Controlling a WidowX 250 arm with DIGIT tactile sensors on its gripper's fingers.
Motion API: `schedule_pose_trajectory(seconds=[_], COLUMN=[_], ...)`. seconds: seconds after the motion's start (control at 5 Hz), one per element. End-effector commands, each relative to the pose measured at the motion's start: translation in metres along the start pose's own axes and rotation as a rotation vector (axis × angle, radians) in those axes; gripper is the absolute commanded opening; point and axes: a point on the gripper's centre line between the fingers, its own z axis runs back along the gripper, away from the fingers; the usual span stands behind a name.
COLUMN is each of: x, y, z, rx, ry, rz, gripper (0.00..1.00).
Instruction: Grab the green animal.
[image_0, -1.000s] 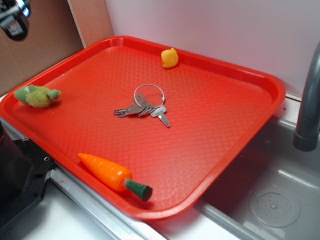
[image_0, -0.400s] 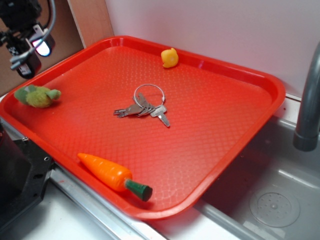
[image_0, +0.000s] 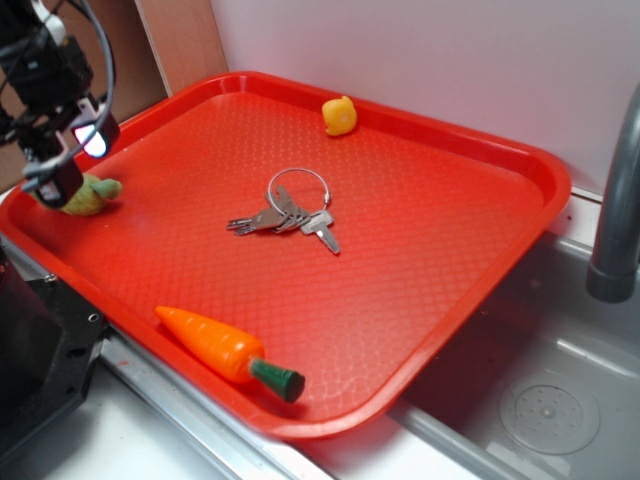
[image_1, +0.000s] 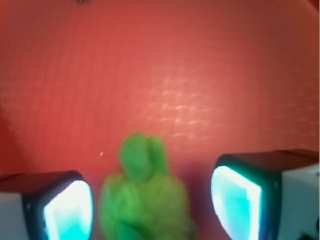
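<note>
At the far left edge of a red tray (image_0: 440, 250), the gripper (image_0: 68, 160) hangs low over the green animal (image_0: 92, 194), partly covering it in the exterior view. The wrist view shows the jaws standing open, one glowing pad (image_1: 67, 210) to the left of the toy and one to the right, with the animal (image_1: 142, 200) in the gap between them and nearer the left pad. Neither pad appears to touch it, though the picture is blurred. To do this step well, the gripper would probably need to shift slightly so the toy sits midway between the pads, come down until the pads flank the body close to the tray floor without pressing into it, then close gently; the plush looks soft and should squash a little, so a firm squeeze across the thick middle seems safer than a pinch at an end. The tray's raised rim lies just beside the toy, so the outer pad has little room. The animal is a small fuzzy plush, yellow-green in the body, with a darker green lobe at the end pointing away from the wrist camera. Keys (image_0: 285, 212), a duck (image_0: 339, 116) and a carrot (image_0: 228, 351) lie well apart from it.
</note>
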Motion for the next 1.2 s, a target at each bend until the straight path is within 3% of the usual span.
schedule_pose_trajectory(seconds=[0.0,0.2,0.4,0.6,0.8,1.0], x=[-0.007,-0.002,-0.002,0.004,0.026,0.046], y=[0.006,0.008,0.008,0.009,0.010,0.004], z=[-0.020,-0.019,-0.019,-0.006,0.018,0.039], rx=[0.053,0.059,0.058,0.106,0.136,0.162], ry=[0.119,0.110,0.104,0.110,0.167,0.179], rz=[0.008,-0.004,-0.003,0.112,0.302,0.519], gripper=[1.00,0.00,0.00,0.00,0.00,0.00])
